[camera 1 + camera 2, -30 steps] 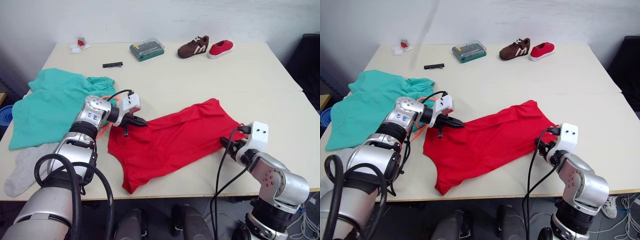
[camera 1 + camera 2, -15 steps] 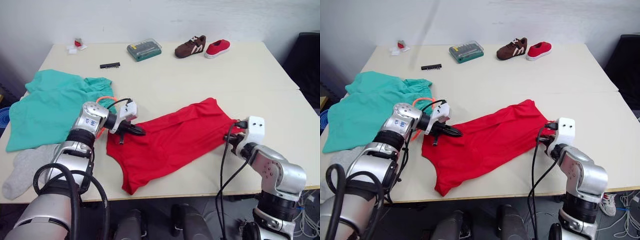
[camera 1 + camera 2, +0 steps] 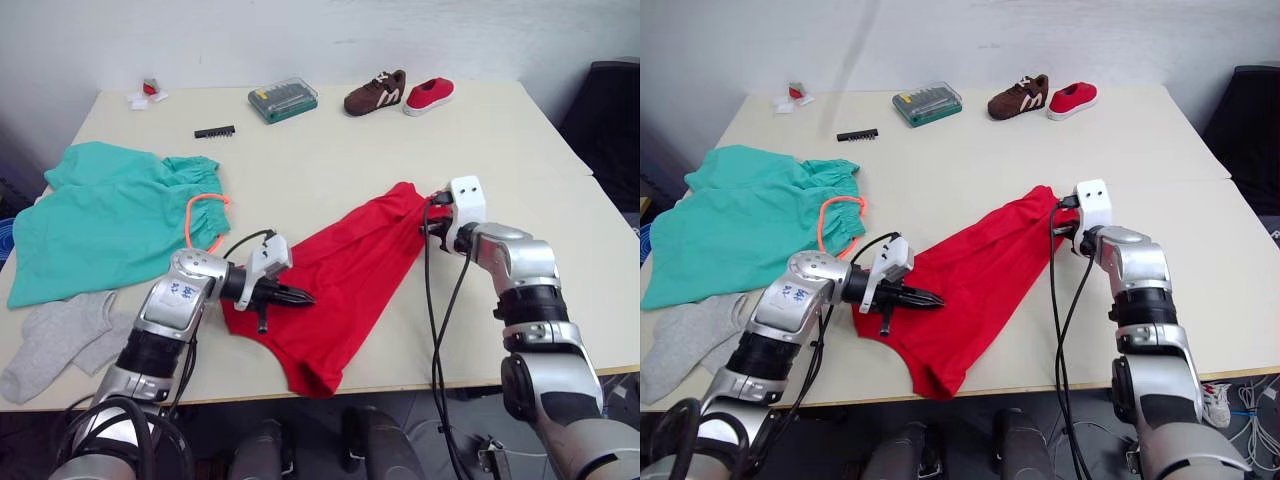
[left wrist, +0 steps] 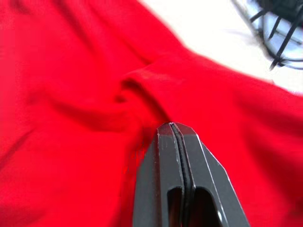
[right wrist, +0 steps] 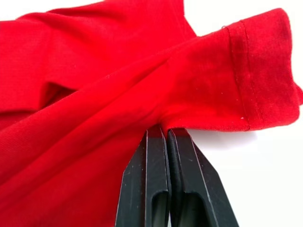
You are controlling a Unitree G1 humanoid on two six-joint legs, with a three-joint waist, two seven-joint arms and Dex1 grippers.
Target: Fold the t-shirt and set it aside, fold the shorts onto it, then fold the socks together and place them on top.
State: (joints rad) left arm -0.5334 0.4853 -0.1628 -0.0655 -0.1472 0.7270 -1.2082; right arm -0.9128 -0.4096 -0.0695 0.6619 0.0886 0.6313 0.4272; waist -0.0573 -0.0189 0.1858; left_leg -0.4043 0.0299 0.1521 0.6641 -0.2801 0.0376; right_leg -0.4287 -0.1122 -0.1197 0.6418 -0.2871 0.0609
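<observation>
The t-shirt (image 3: 340, 270) lies bunched on the table (image 3: 330, 160) between both grippers — left gripper (image 3: 300, 297) and right gripper (image 3: 428, 222) each have fingers squeezed tight together on its red cloth.

Silver-grey jointed arms, black cables, white wrist camera blocks, perhaps a blue label on the left forearm

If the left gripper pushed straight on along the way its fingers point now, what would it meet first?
More of the t-shirt: the left gripper, shut on the red cloth, points across it toward the right gripper. Past the shirt's edge lies bare table, though depth is hard to judge.
</observation>
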